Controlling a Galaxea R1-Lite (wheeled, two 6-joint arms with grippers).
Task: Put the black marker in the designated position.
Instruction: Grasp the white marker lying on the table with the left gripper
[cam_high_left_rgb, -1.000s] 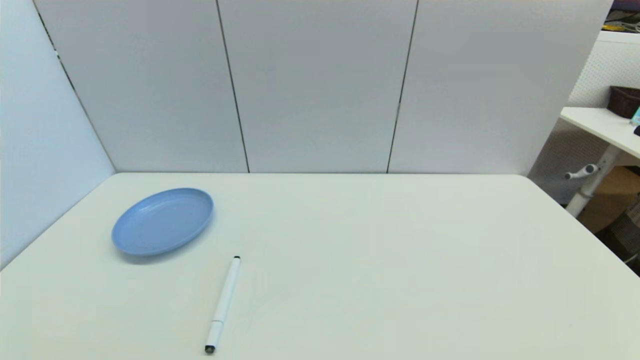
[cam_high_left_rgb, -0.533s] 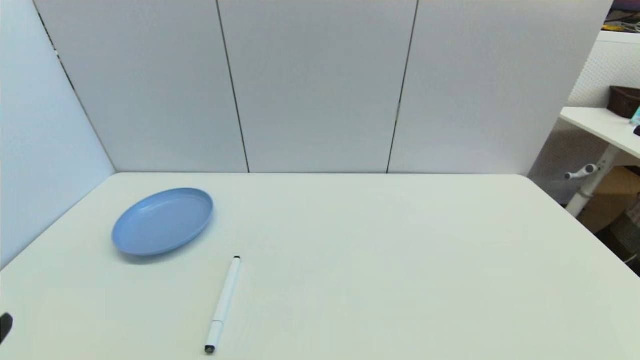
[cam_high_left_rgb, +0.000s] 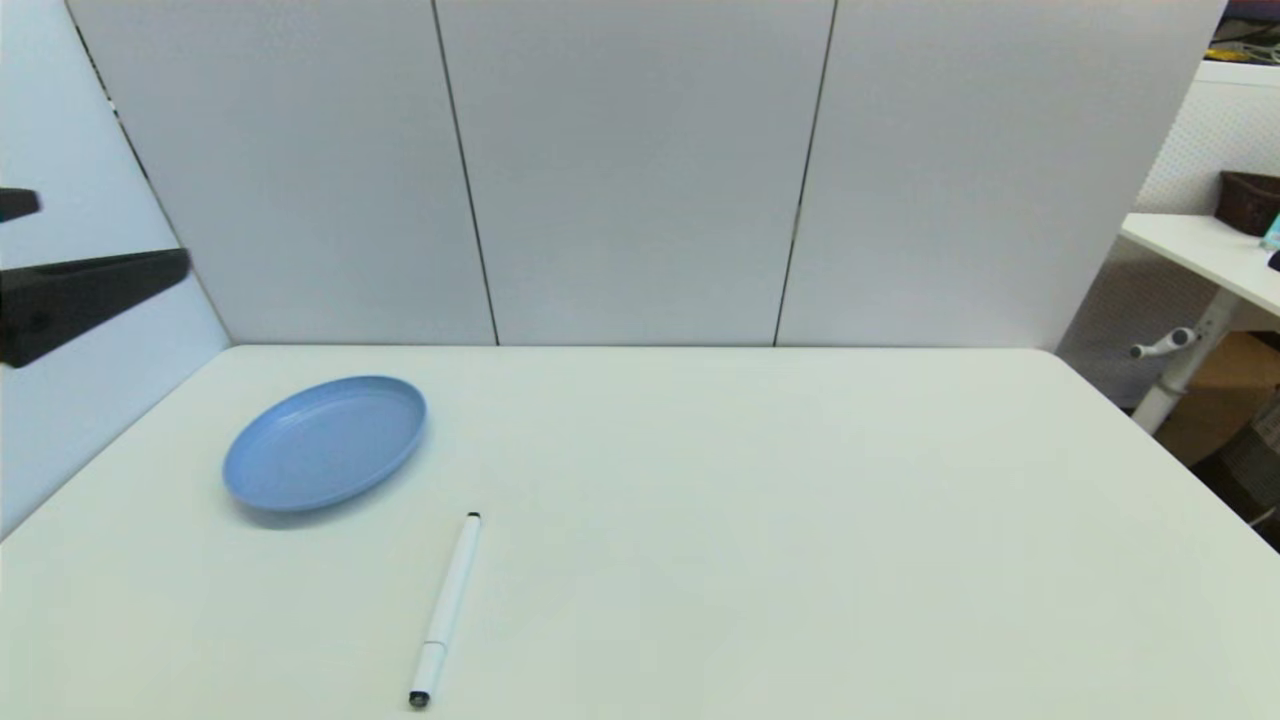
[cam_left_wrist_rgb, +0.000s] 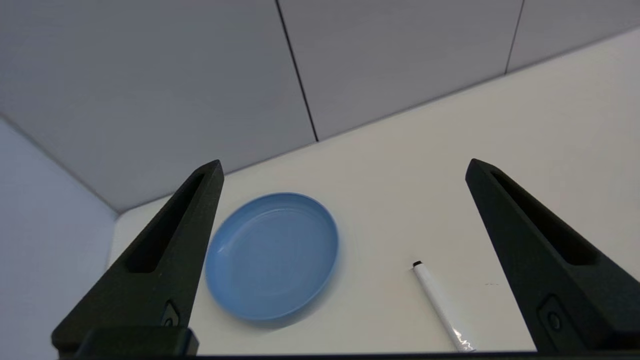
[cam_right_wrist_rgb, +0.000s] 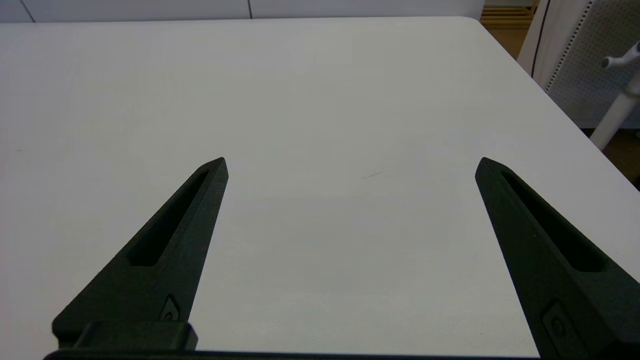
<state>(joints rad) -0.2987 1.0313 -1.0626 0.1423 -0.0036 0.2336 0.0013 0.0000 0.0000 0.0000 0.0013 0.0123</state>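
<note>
Left gripper (cam_left_wrist_rgb: 342, 165) spread wide, high above blue plate (cam_high_left_rgb: 325, 442); black marker (cam_high_left_rgb: 446, 608) untouched on table; apparently nothing done, grasp and placement left.

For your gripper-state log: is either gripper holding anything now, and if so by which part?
Nothing is held. Left gripper and right gripper are open and empty; the marker lies on the table.
</note>
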